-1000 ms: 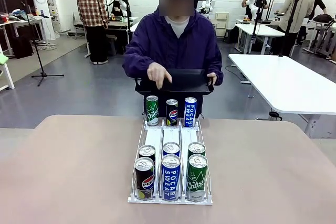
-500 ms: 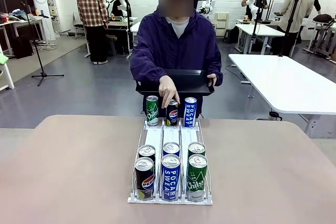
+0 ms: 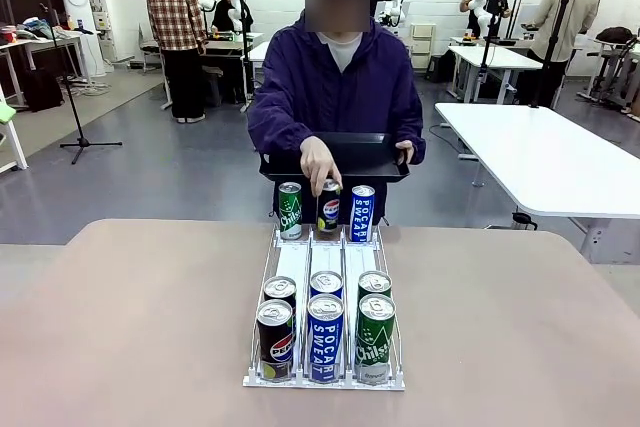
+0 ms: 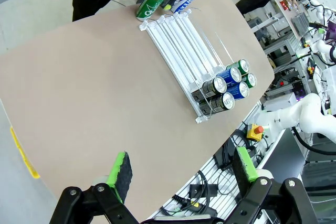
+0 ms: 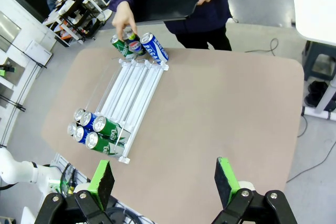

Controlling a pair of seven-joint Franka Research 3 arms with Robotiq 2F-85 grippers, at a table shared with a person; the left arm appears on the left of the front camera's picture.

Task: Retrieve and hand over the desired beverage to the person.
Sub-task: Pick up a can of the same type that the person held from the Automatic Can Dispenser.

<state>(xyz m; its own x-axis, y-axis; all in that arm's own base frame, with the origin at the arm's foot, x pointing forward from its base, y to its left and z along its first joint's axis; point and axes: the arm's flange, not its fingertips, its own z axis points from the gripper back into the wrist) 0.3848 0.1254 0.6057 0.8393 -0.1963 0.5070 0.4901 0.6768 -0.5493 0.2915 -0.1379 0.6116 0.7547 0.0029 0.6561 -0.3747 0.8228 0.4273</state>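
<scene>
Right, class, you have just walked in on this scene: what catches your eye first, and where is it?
First, the person in a purple jacket at the far side of the table, holding a black tray with one hand while the other hand reaches to the top of the Pepsi can, middle of three at the far end of the white rack. Then six cans bunched at its near end.

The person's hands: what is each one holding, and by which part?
One hand holds the black tray by its side edge. The other hand touches the top of the far Pepsi can; a grip cannot be told.
</scene>
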